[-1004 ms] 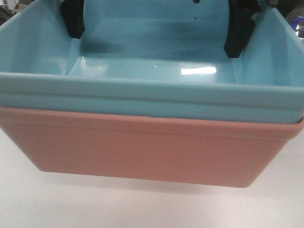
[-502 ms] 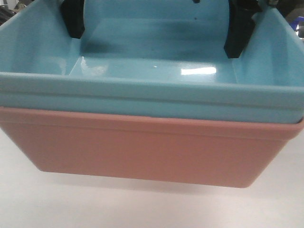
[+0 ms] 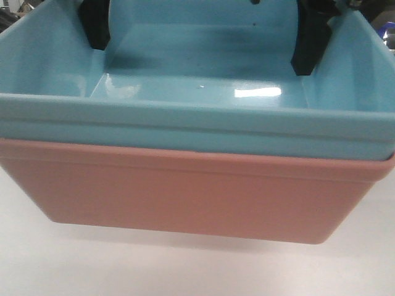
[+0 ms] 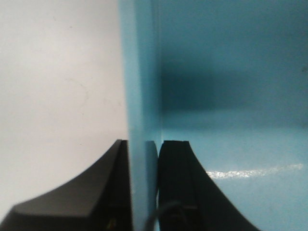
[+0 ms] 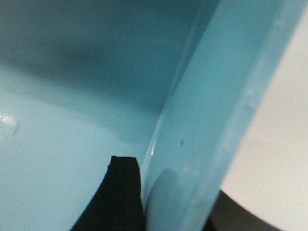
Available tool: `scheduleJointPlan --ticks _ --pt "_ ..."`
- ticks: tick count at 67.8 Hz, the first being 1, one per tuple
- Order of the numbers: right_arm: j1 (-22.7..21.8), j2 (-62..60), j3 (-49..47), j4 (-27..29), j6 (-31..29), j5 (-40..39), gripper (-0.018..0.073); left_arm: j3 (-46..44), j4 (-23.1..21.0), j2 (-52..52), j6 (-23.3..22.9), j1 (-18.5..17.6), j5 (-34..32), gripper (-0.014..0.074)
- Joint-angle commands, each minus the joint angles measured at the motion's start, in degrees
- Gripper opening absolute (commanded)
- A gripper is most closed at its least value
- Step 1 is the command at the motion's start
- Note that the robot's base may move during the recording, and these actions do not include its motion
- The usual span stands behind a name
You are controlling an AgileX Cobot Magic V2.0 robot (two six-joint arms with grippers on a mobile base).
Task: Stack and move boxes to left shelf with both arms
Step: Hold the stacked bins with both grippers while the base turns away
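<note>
The blue tub (image 3: 197, 123) sits nested inside the pink tub (image 3: 185, 191), so you see only its rim and upper band above the pink rim. The stack is close to the front camera and fills most of that view. The blue tub holds nothing, and a bright glare lies on its glossy floor. The pink tub's base is at the table (image 3: 62, 259) with a soft shadow beneath it; you cannot tell whether it rests there or hangs just clear.

Your left gripper (image 4: 143, 144) is clamped on the blue tub's left wall. One black finger is outside, over the white table, and the other is inside, with the thin wall pinched upright between them. Your right gripper (image 5: 168, 185) grasps the right wall the same way. Its inner finger (image 5: 120, 192) presses against the inside face. The outer one shows only as a dark patch at the bottom edge and a grey blur through the plastic.

In the front view a black finger (image 3: 94, 28) stands against the far left of the tub's interior, and another (image 3: 308, 43) against the far right. Both reach down from the top edge towards the floor of the tub.

The table is plain white all around the stack. Only slivers of dark clutter show past the far corners, too small to name.
</note>
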Motion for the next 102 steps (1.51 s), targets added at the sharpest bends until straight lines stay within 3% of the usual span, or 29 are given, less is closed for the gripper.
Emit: scheduleJointPlan --ticks 1,102 --pt "2.12 -2.24 -3.61 4.40 -2.11 -15.67 0.0056 -3.14 -2.92 -1.90 0.05 -2.91 -14.43 -0.0003" --pt "2.12 -1.10 -3.43 4.35 -2.11 -15.28 0.0056 -3.14 -2.92 -0.78 0.05 -2.91 -14.67 -0.0003"
